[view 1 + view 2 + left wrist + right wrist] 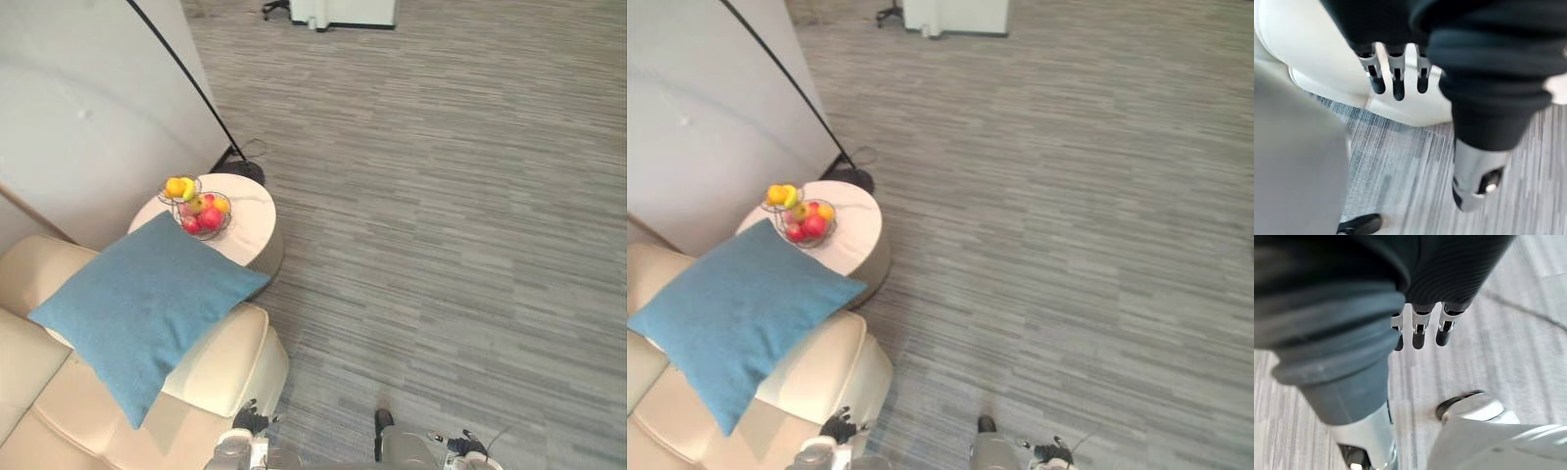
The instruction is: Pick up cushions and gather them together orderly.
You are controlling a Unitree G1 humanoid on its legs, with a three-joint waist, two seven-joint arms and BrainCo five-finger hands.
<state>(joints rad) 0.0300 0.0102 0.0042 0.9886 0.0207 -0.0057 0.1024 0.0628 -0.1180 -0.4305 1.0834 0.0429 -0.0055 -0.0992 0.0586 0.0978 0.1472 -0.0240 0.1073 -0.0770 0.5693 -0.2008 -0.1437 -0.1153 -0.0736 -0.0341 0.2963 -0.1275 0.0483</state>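
Task barely starting: the cushion (147, 308) is lying untouched on the sofa (227, 364) arm beside the side table (251, 221). The left hand (1397, 83) and right hand (1418, 335) are hanging relaxed, grasping nothing.

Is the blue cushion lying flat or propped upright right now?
Lying flat: the blue cushion shows its whole face from above, resting across the cream sofa arm.
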